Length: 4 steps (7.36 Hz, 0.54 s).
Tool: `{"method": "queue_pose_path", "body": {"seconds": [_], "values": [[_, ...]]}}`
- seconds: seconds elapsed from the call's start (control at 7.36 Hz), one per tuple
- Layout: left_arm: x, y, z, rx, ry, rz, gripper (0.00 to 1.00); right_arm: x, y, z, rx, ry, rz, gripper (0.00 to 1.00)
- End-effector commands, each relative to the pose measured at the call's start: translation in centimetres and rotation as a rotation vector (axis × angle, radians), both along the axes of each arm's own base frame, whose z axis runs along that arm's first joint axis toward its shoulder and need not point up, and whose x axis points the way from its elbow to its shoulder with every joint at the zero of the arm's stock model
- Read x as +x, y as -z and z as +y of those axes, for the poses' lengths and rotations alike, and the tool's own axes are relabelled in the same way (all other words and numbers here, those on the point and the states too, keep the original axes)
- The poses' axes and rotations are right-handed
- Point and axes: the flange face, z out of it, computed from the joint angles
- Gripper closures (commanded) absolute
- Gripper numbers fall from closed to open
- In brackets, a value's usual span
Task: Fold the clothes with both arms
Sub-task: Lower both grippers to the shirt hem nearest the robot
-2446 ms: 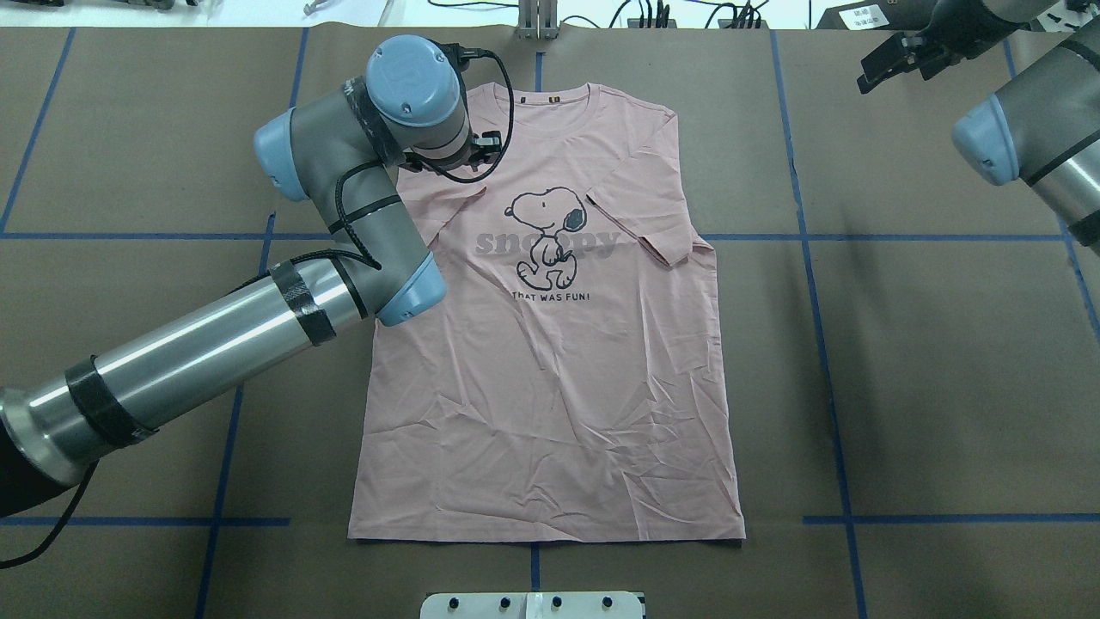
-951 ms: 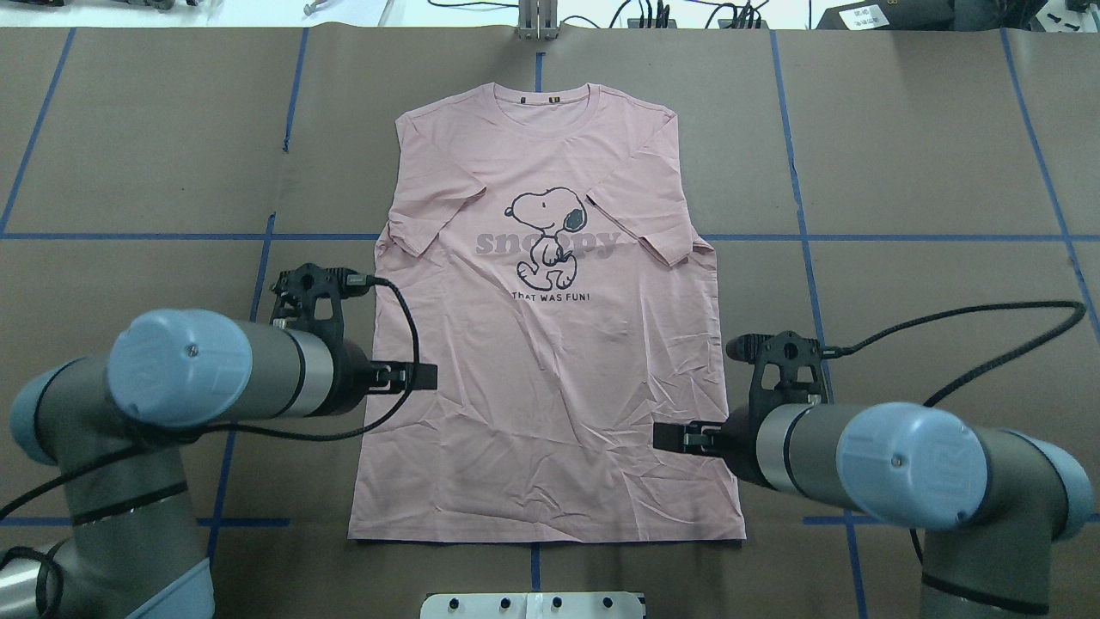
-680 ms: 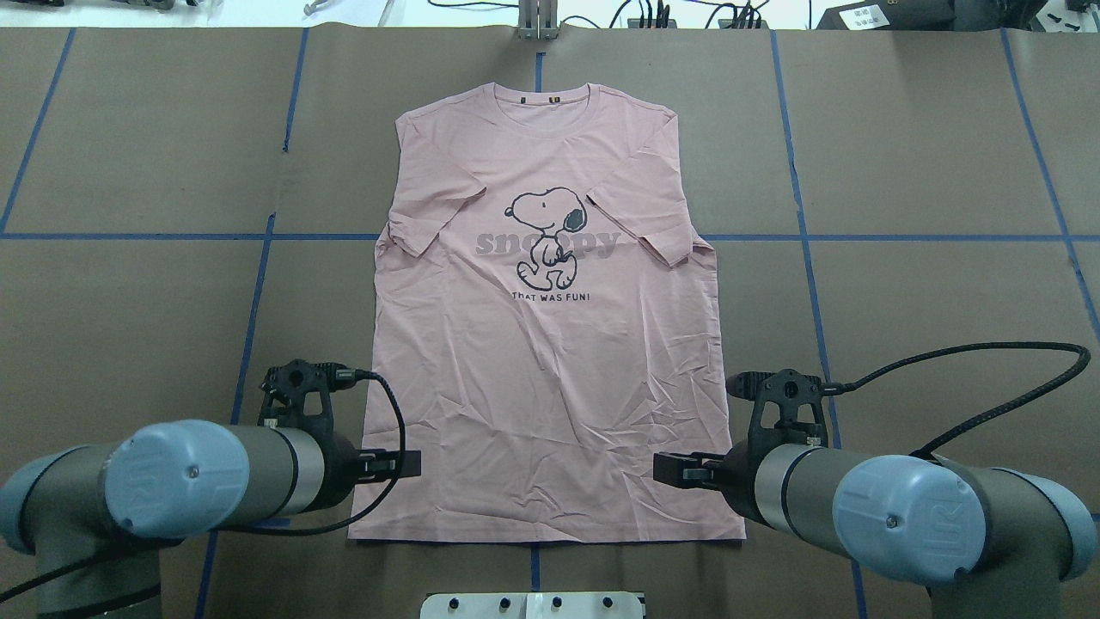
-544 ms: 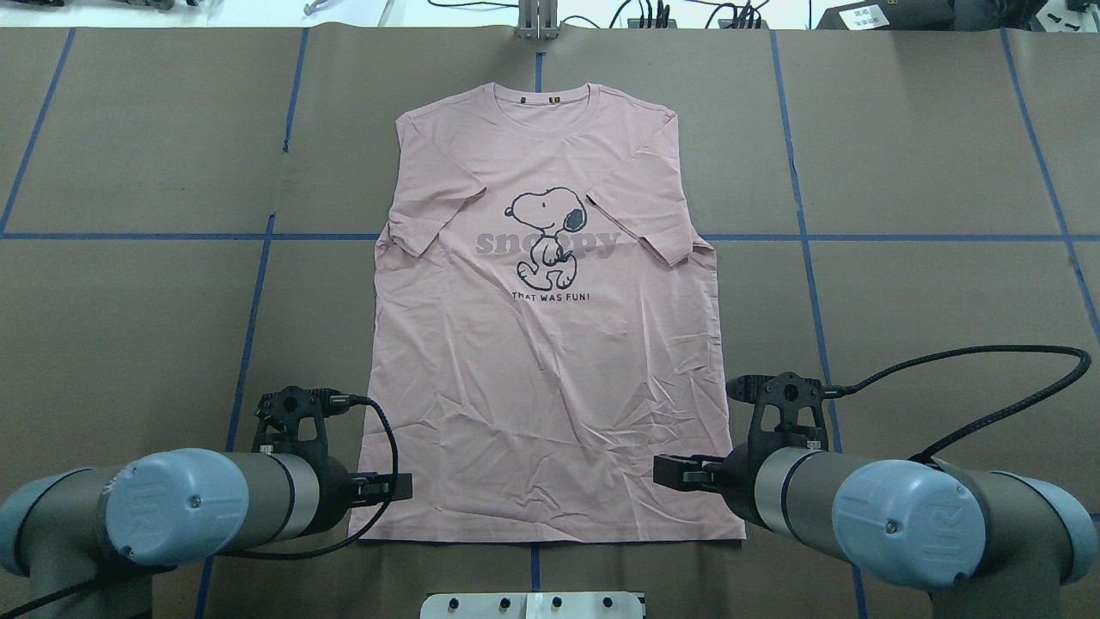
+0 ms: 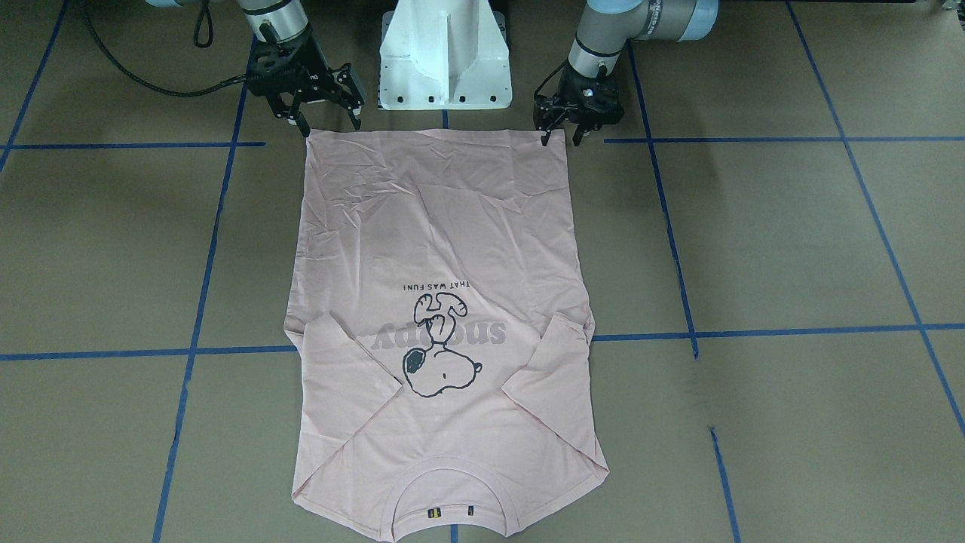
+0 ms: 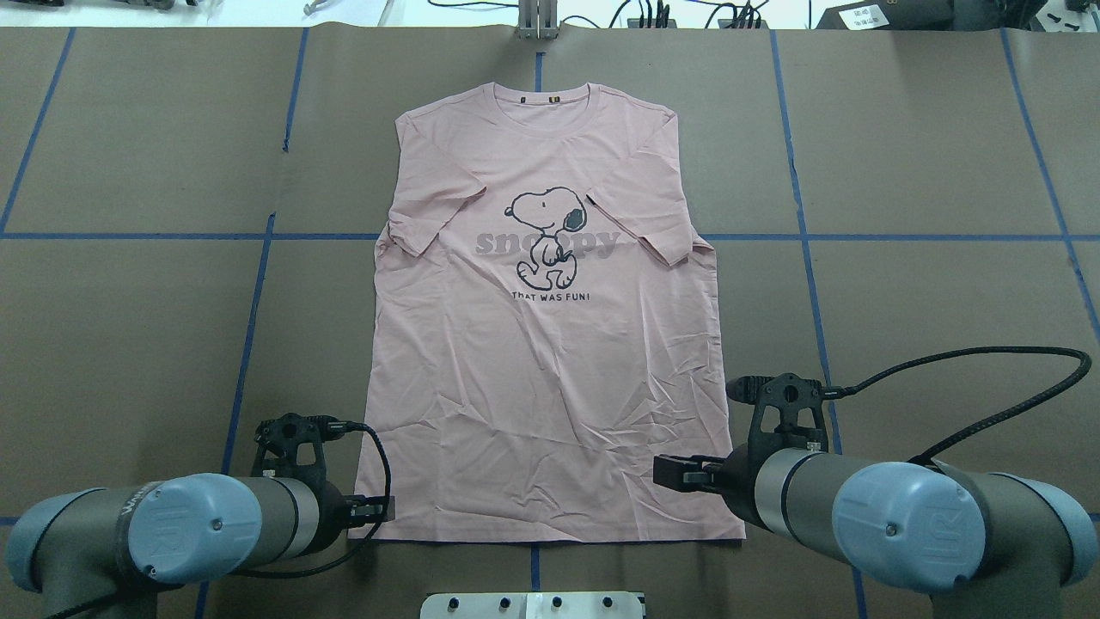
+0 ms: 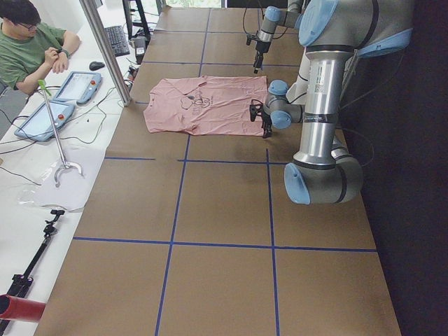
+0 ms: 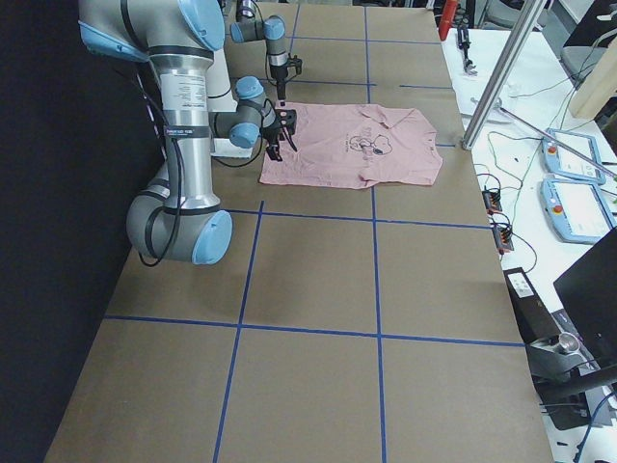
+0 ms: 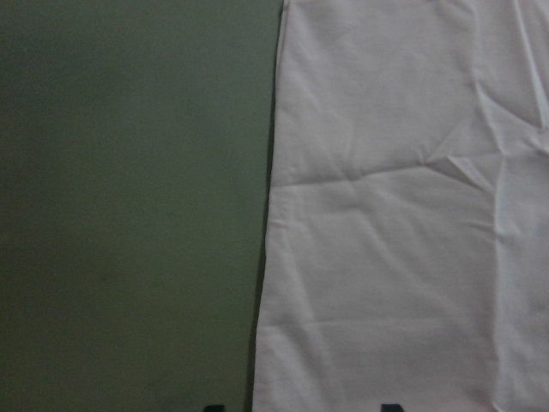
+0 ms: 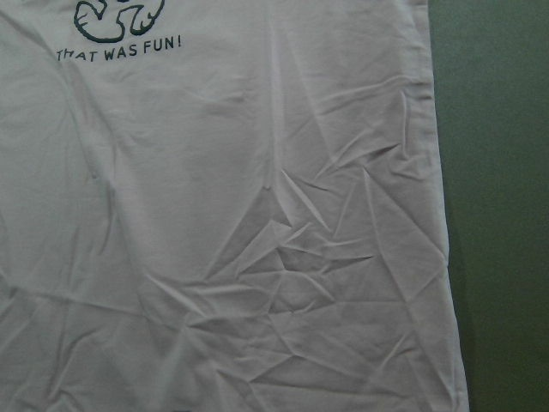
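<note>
Two end effectors (image 5: pixel 560 139) (image 5: pixel 330 125), at T-shirt (image 5: pixel 437 226) hem corners

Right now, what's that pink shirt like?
The shirt is pale pink, soft-looking and wrinkly, with a cartoon dog and grey letters. It lies flat, picture up, on the brown table, collar farthest from the robot, both sleeves folded in. The left gripper and right gripper are open by its bottom corners; touching is unclear.

T-shirt (image 6: pixel 550 378): pale pink, dog print up, flat on table (image 6: pixel 945 155), creased, sleeves folded inward, collar far, hem on arms' side. Left arm (image 6: pixel 189 526), right arm (image 6: pixel 902 514): low, one at each hem corner.
</note>
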Motion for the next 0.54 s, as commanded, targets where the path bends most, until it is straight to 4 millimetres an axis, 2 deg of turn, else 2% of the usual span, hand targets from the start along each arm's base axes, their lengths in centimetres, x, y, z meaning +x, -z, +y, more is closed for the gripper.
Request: {"method": "queue_pose_path", "body": {"seconds": [0.0,0.41], "values": [[0.31,-0.08,0.14,-0.002,-0.002,-0.002,0.39,0.00,0.03,-0.01,0.001,-0.001,0.000,0.05],[0.31,0.60,0.48,0.000,-0.010,0.012,0.40,0.00,0.03,-0.01,0.001,-0.001,0.000,0.05]]}}
